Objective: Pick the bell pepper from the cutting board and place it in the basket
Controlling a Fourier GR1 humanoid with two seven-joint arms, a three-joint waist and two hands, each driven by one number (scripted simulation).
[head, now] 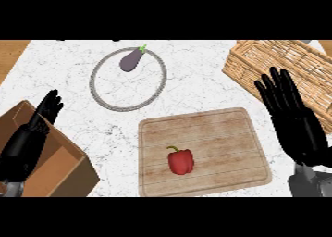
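Pepper: the red bell pepper (181, 162) lies on the wooden cutting board (223, 127), in the lower left part of it, with its green stem pointing up and left. Nothing is touching it.
Right hand: the right hand (294, 122) is flat and open, with its fingers straight. It holds nothing. It sits to the right of the board, and its fingertips lie over the edge of the basket (291, 60).
Left hand: the left hand (33, 134) is at the left, over the cardboard box (66, 173). Its fingers are relaxed and it holds nothing. It looks like it is just resting.
Trouble one: the pepper is round and smooth, so I think it could roll or slip away if the fingers push it from one side.
Trouble two: the right hand is close to the basket, so a fast swing might bump the basket and move it.
Trouble three: the box is another open place, so the pepper could end up in the wrong one.
Basket: woven, at the top right. The part that shows holds nothing.
Box: brown, at the lower left. I can see nothing in it.
Ring plate: a round plate (103, 95) with a grey rim holds a purple eggplant (131, 61) near its top edge.
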